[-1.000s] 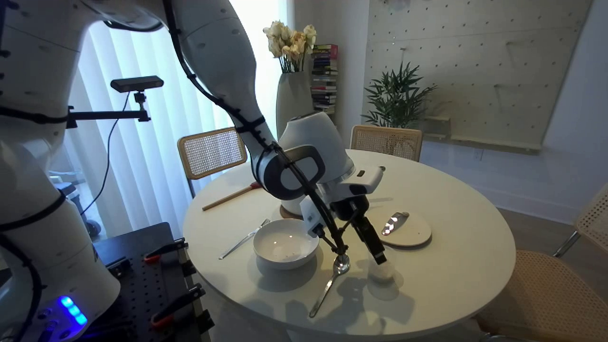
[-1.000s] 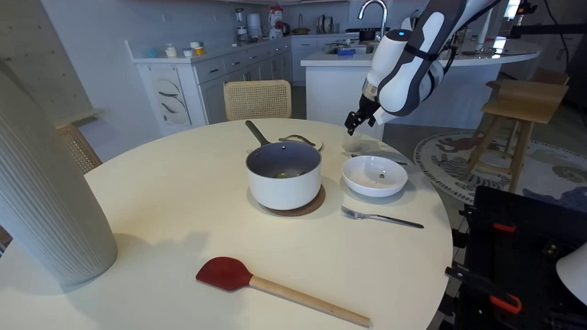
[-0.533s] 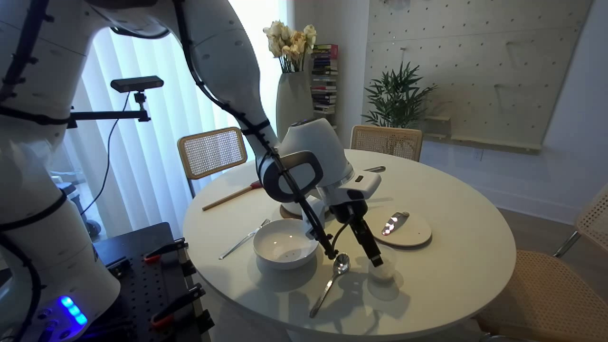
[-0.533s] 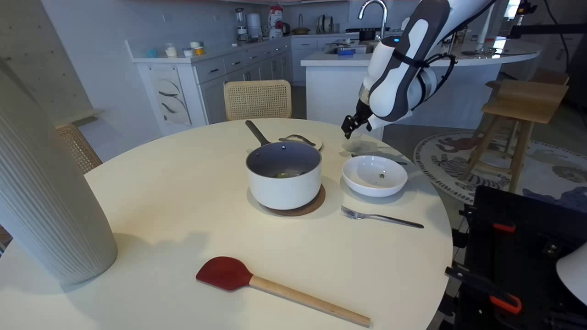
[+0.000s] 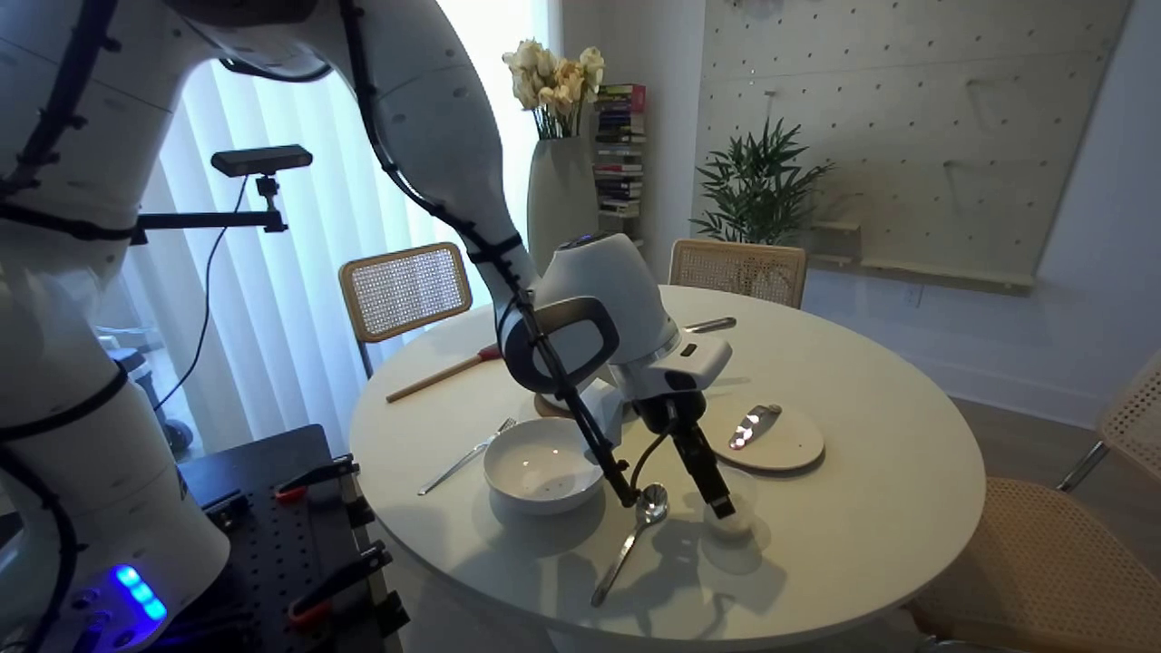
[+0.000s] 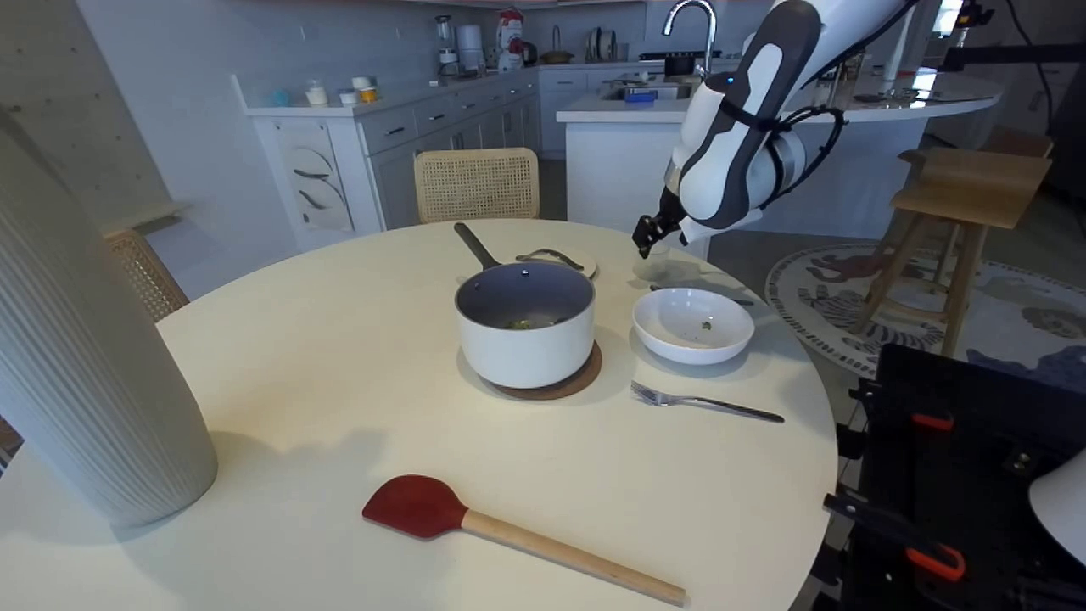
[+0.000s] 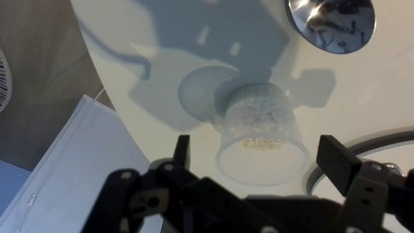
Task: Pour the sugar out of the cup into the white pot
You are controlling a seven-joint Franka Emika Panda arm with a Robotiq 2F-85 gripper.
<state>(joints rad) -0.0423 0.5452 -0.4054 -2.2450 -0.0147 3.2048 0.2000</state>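
Observation:
The cup (image 7: 258, 113) is small, clear to frosty and upright on the table, with pale grainy sugar (image 7: 263, 143) inside near its bottom. In both exterior views it shows faintly, the cup (image 5: 730, 524) lying just below my fingertips. My gripper (image 7: 254, 144) is open, tilted down over the cup; in the wrist view the rim appears between the two fingers, with a gap on either side. The white pot (image 6: 526, 348), grey inside with a dark handle, stands on a brown round mat; bits of something lie in it. My arm hides most of it in an exterior view.
A white bowl (image 6: 691, 350) stands between the pot and the table's edge. Close to the cup lie a spoon (image 5: 626, 549) and a round board (image 5: 794, 444) with a shiny utensil. A fork (image 6: 708, 405), a red spatula (image 6: 416, 507) and a tall vase (image 6: 102, 382) are farther off.
My gripper has come down a little toward the cup, with a small shift in tilt. The cup, pot and other tableware stay where they were.

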